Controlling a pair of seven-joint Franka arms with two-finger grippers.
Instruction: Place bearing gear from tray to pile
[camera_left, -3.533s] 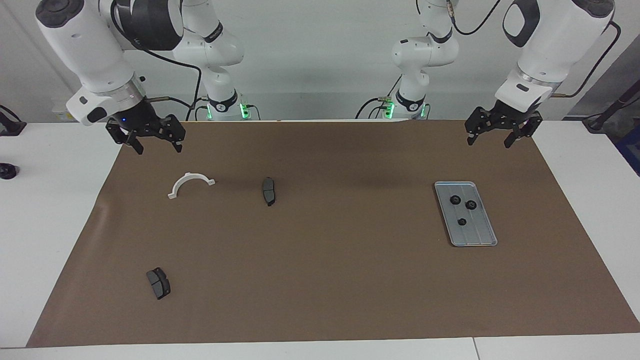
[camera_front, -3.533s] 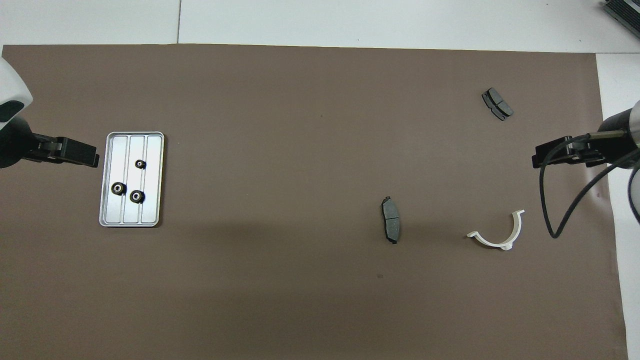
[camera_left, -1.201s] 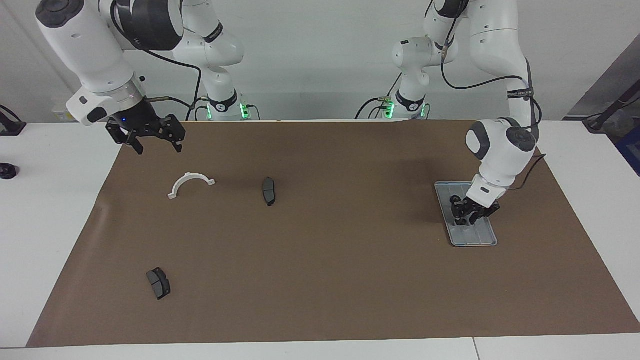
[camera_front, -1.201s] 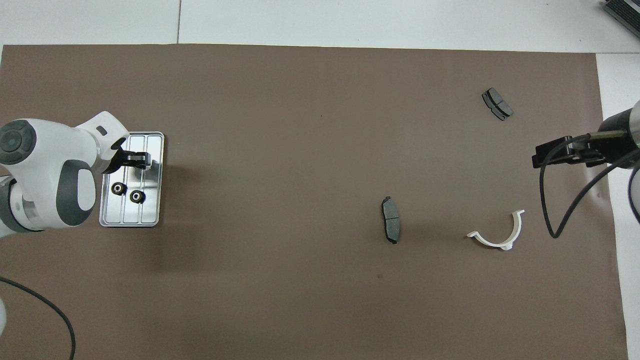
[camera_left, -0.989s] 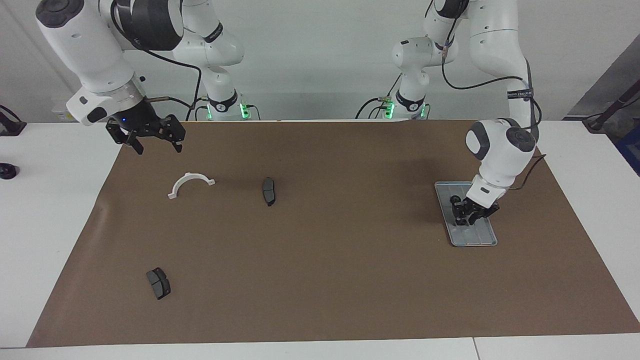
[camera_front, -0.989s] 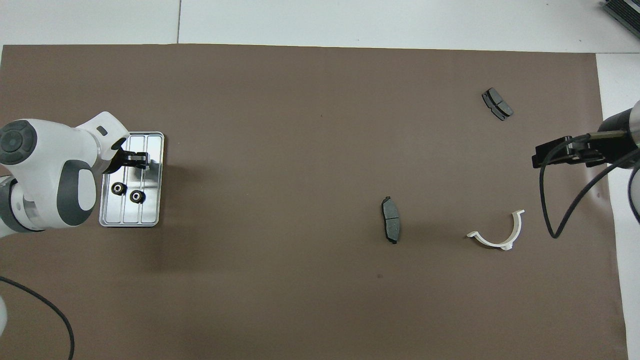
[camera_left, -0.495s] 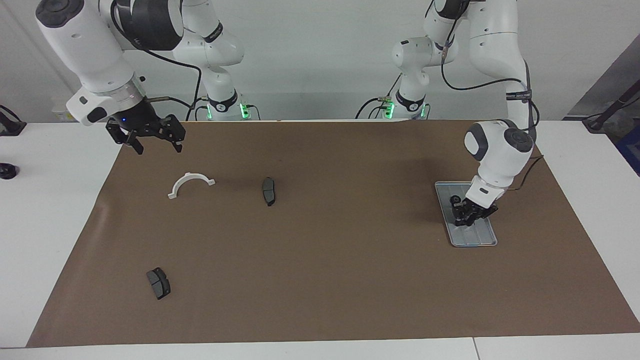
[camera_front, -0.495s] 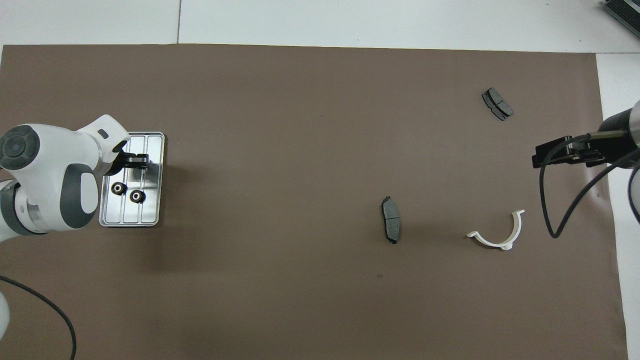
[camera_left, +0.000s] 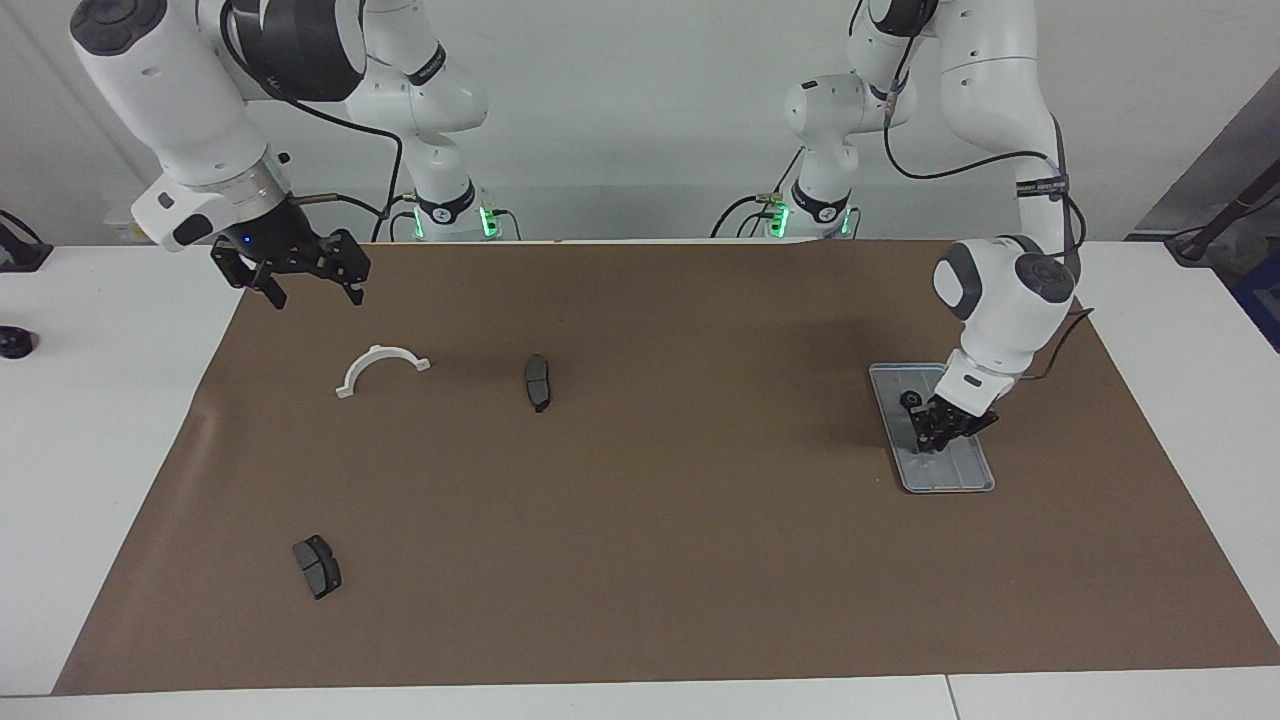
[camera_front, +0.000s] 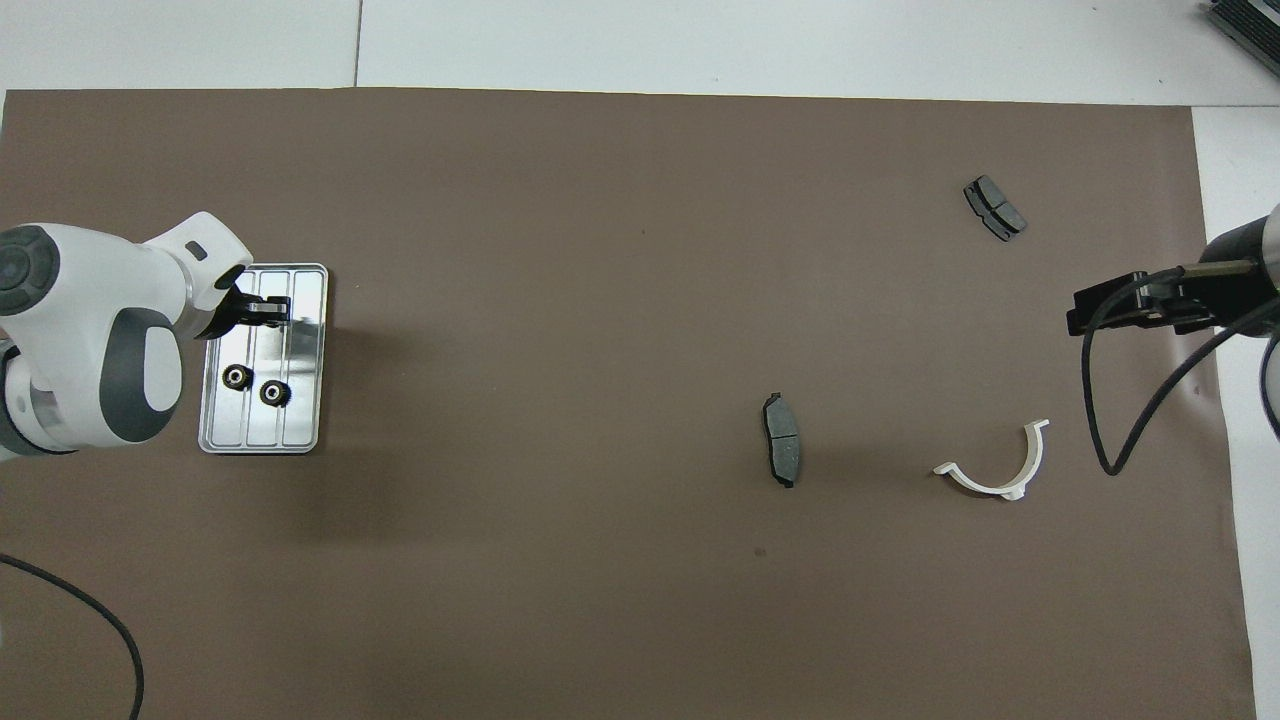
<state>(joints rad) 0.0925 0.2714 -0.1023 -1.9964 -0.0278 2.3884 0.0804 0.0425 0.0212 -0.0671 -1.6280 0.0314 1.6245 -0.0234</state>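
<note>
Bearing gear (camera_front: 282, 322) — clamped in left tool (camera_left: 930, 440) over tray (camera_left: 965, 475)

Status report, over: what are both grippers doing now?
Left gripper shut, down in the tray, over the third gear's spot. Two gears lie nearer the robots. Right gripper open, waiting. Nothing blocking.
</note>
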